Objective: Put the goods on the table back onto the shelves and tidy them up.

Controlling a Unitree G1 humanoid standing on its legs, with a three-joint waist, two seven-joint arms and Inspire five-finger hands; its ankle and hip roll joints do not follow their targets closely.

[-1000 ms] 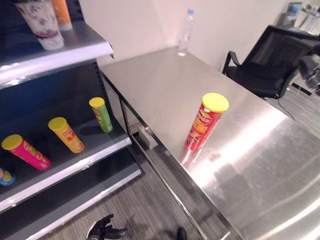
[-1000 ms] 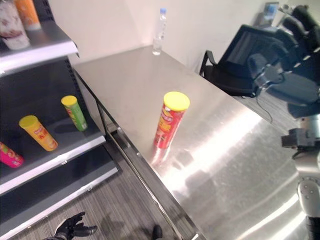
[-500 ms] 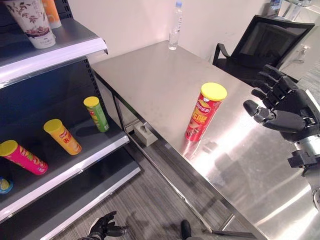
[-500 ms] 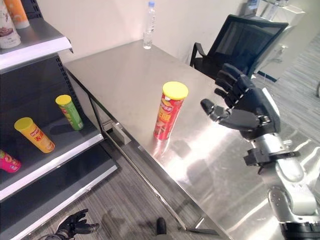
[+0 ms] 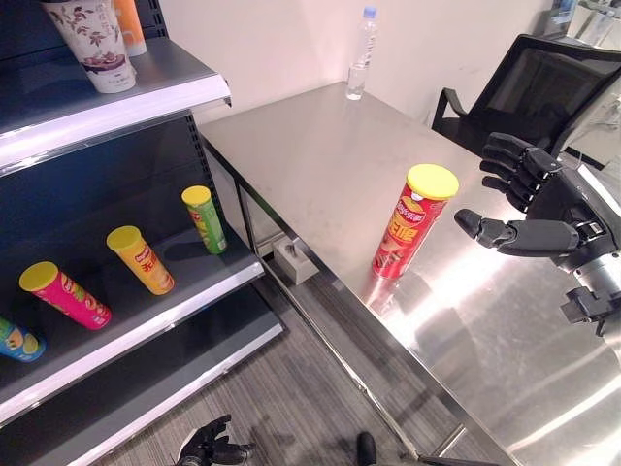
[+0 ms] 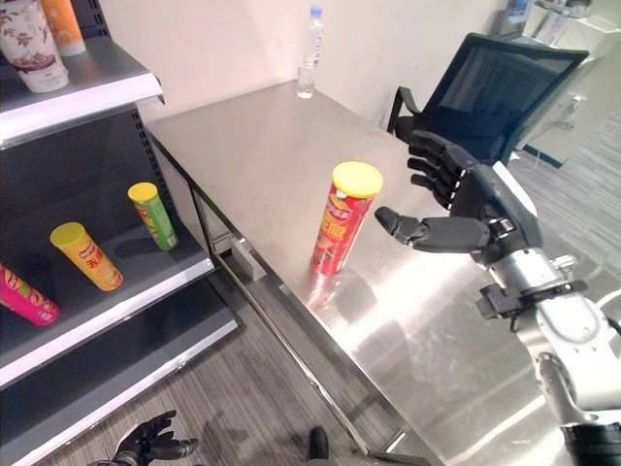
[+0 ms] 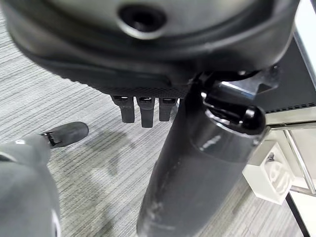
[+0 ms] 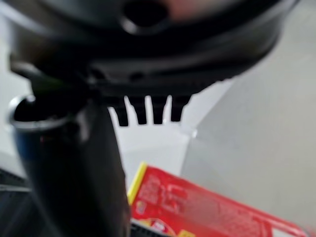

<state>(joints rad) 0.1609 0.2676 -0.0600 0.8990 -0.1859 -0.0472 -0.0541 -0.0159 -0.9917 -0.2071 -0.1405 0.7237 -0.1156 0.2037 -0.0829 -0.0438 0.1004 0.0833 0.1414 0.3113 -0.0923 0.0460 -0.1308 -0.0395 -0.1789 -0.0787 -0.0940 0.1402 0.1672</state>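
The left hand [image 5: 209,449] hangs low over the grey striped floor [image 5: 291,388], at the near edge of the head views, in front of the shelf unit [image 5: 146,311]. Its fingers are loosely curled and hold nothing; the left wrist view shows the short fingertips [image 7: 142,109] above bare carpet.

The steel table [image 5: 320,165] runs from the near right corner away to the wall. The right hand [image 6: 475,209] hovers above the table surface, just beside the red can [image 5: 412,233] and apart from it. The fingers are spread and straight, the thumb extended toward the can, the palm facing it. No contact is visible. The right wrist view shows the red can [image 8: 197,207] past the fingertips [image 8: 148,111].

The red can with the yellow lid stands upright on the table, near the table's left edge. It is the task item that remains on the table.

On the shelf unit's middle shelf stand four upright cans: a green can [image 5: 206,218], an orange can [image 5: 141,259], a pink can [image 5: 63,294] and a blue can [image 5: 17,340] cut by the view's edge. The upper shelf [image 5: 126,97] carries a patterned white cup [image 5: 95,39] and an orange container [image 5: 128,24] behind it.

A clear water bottle [image 5: 360,53] stands upright at the table's far end, close to the wall. A black office chair [image 5: 543,92] stands past the table's far right side.
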